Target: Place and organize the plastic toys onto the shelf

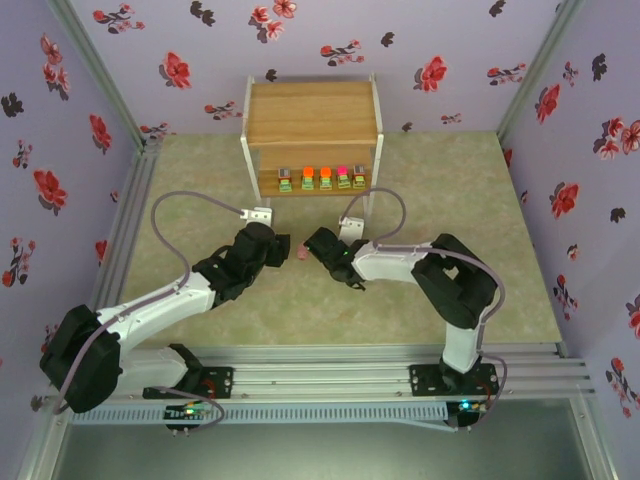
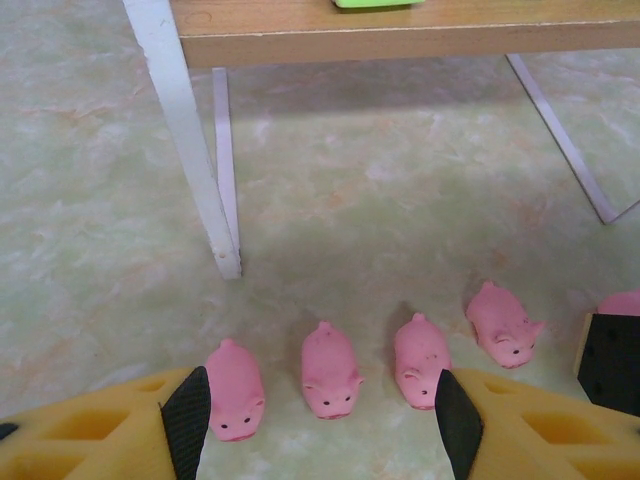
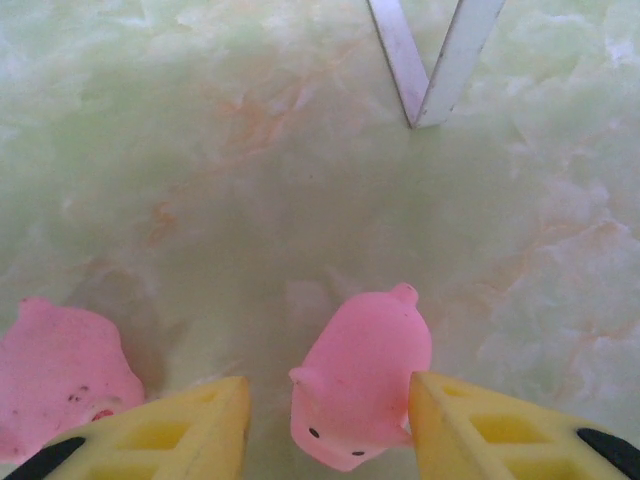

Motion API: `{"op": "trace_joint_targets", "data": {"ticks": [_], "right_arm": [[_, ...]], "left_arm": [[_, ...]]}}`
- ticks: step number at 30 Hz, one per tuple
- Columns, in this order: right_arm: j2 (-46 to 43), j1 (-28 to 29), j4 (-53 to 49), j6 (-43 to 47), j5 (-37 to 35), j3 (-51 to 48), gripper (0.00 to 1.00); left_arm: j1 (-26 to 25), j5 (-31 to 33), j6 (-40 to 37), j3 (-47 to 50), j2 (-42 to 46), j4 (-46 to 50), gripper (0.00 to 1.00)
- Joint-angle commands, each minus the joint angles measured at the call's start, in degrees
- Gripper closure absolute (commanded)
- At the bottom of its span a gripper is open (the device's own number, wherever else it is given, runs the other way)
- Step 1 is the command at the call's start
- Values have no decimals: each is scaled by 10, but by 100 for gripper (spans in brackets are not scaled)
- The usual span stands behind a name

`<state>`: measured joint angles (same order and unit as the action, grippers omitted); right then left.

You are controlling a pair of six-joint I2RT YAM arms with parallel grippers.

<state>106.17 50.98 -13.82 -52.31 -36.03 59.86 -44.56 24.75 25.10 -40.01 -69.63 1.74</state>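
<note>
Inside the parted right claw sits one pink pig.

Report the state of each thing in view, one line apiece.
shelf, upright on the table.
blocky toys, five in a row on the lower tier.
pink pigs, four in a row on the table.
fifth pig, between the right gripper's jaws.
left gripper, open over the pig row.
right gripper, mostly shut, astride the fifth pig.
</note>
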Motion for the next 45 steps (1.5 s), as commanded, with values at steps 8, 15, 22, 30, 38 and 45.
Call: {"op": "trace_joint_targets", "data": {"ticks": [8,15,22,30,38,45], "right_arm": [[11,-6,-12,-36,-24,7,78],[20,-6,-21,-55,-28,13,74],[9,-4,-29,-65,-36,10,71],[33,-10,-30,-60,-28,36,72],[34,-23,-36,-62,-26,40,73],[43,-28,-29,-57,-14,41,74]], "left_arm": [[9,-7,6,5,-2,-1,35],[8,-9,6,5,-5,-2,35],[10,-10,7,5,-4,-2,35],[10,-11,6,5,-6,-2,35],[12,-11,6,6,-4,-2,35],[13,-13,6,6,-5,-3,35]]}}
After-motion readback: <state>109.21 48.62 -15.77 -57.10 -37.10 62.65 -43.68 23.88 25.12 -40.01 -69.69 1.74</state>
